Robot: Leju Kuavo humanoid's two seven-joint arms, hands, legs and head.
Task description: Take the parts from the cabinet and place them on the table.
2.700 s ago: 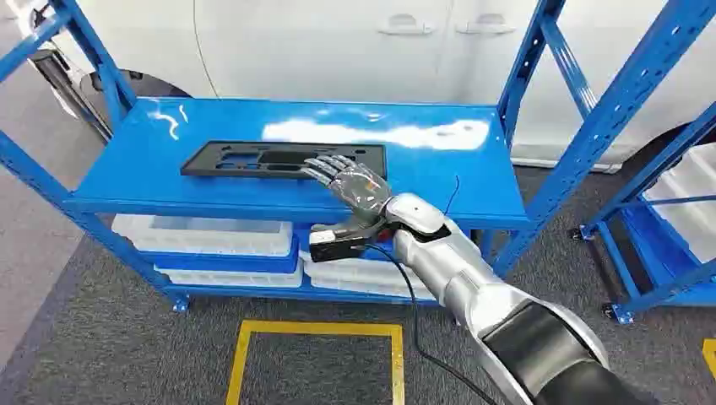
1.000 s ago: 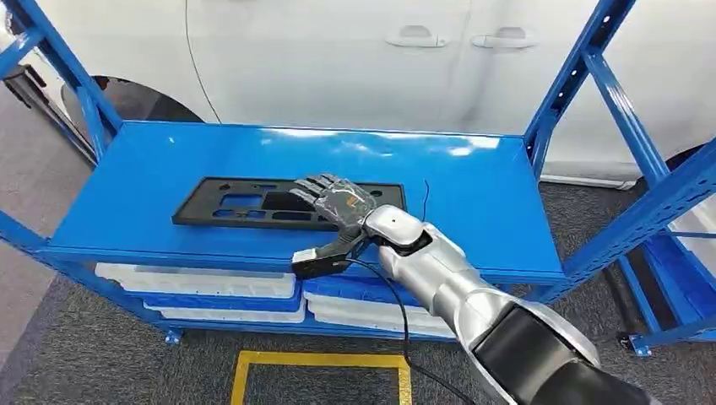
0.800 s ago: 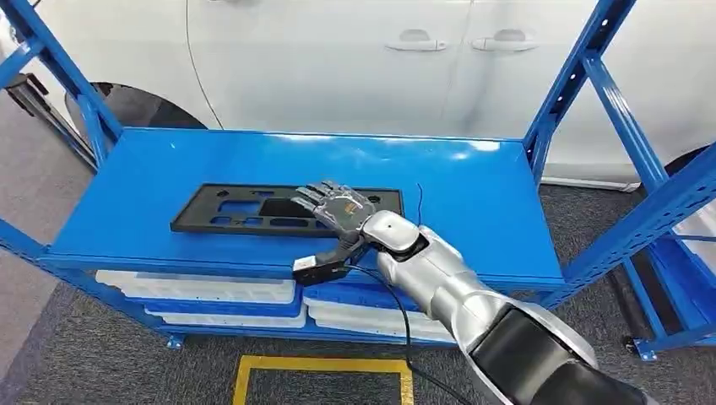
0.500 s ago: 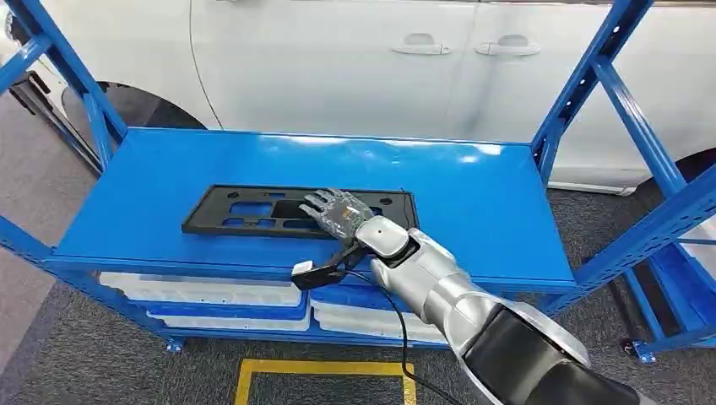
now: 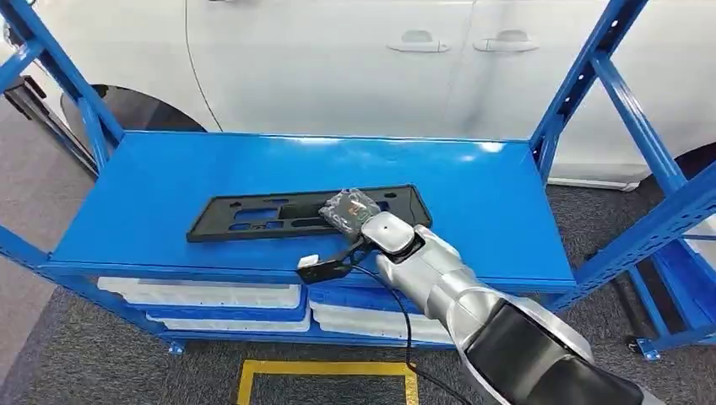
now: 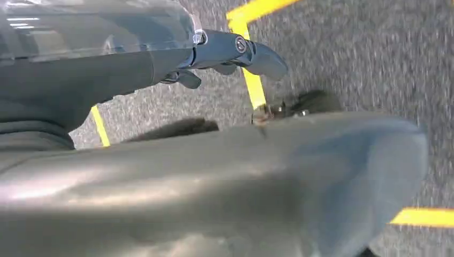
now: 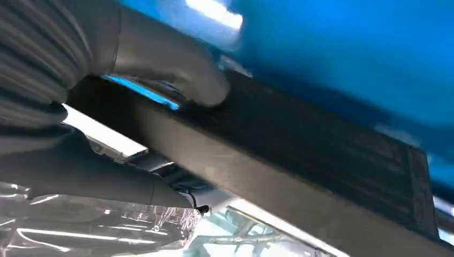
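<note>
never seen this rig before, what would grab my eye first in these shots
First, the silver right arm reaching up from the lower right, its robot hand gripping the long black plastic part on the bright blue shelf; the right wrist view shows the thumb on one face of the part and fingers on the other. Behind the shelf stands a white car. The left robot hand hangs over grey carpet with yellow tape lines.

White car behind grey carpet
</note>
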